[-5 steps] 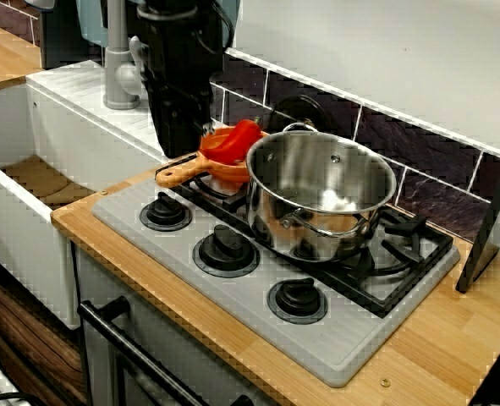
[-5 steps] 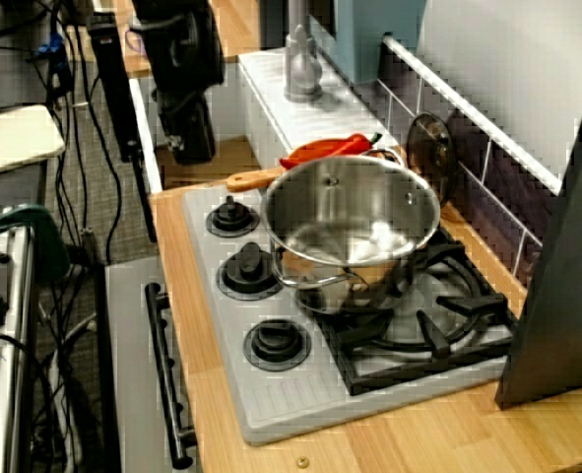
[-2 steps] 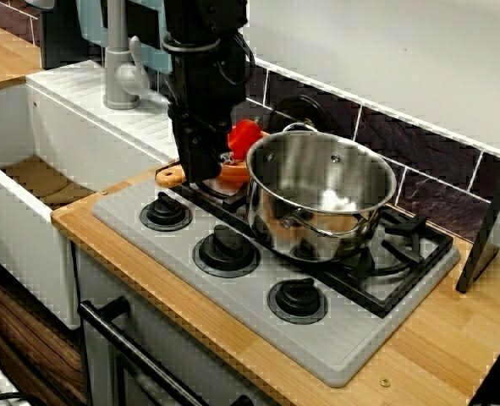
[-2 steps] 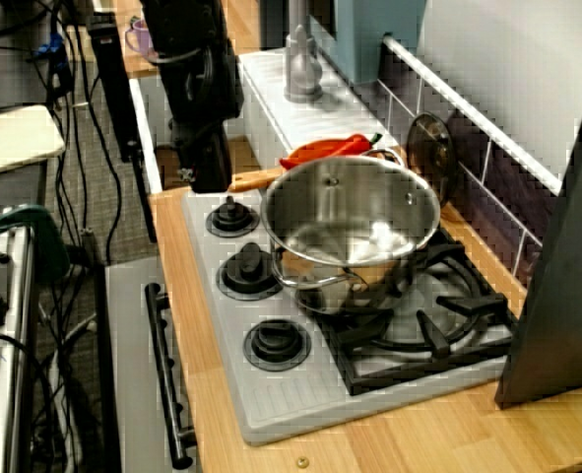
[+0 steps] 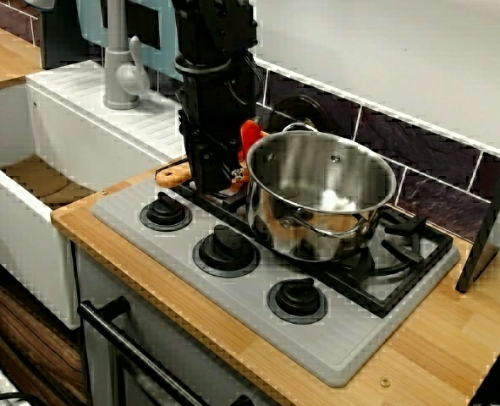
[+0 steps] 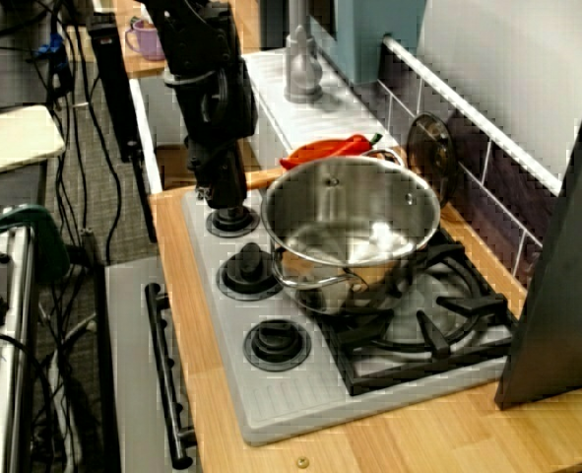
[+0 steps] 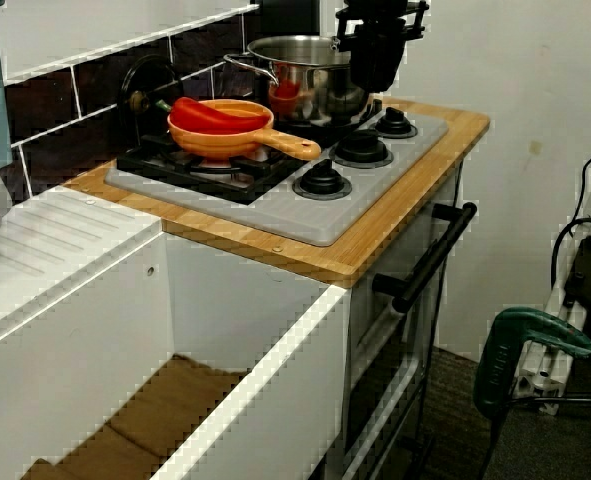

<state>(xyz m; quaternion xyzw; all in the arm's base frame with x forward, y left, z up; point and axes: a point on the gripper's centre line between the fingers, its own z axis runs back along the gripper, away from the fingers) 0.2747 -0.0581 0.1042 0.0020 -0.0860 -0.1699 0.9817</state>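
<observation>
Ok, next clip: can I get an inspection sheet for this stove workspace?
Surface: grey hob set in a wooden counter, three knobs along its front.
Job's things: orange pan holding a red pepper, on the burner nearest the sink; its handle lies free.
Clutter: steel pot beside the pan, empty inside.
Grippers: pincer hangs over the hob near the pan handle; jaws hidden.
Cables: black cables loose on the floor beside the oven.
Surroundings: white sink, grey tap, dark tiled wall, green tool beside the oven.
</observation>
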